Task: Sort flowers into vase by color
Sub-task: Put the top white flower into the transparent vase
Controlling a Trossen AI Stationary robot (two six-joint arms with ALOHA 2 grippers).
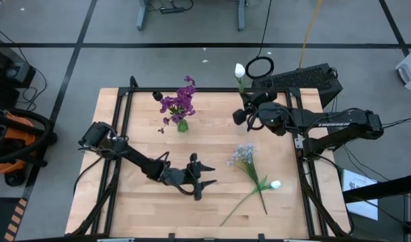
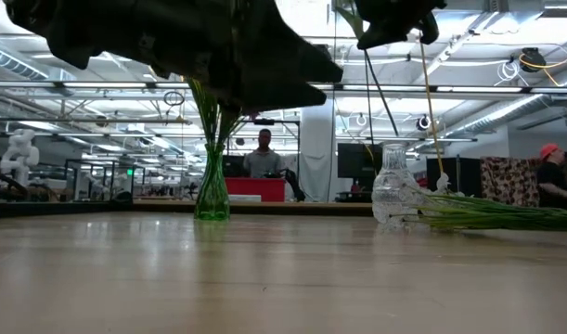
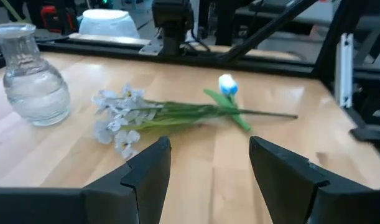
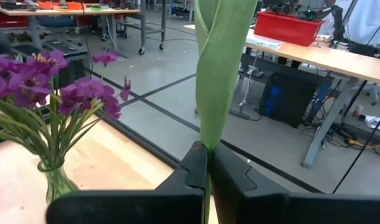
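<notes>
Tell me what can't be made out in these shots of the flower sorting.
- Clear vase: hidden under the right arm in the high view.
- White tulip: in the right wrist view only its leaf shows, clamped in the right gripper; the bloom is cut off by the top edge.
- Left gripper: a dark blur in the low view.
- Purple flowers: blooms blocked by that blur in the low view.

White lettering reading "TROSSEN" runs along the dark forearm of the right arm (image 1: 329,125), at about three o'clock on the table; nothing else is legible.
</notes>
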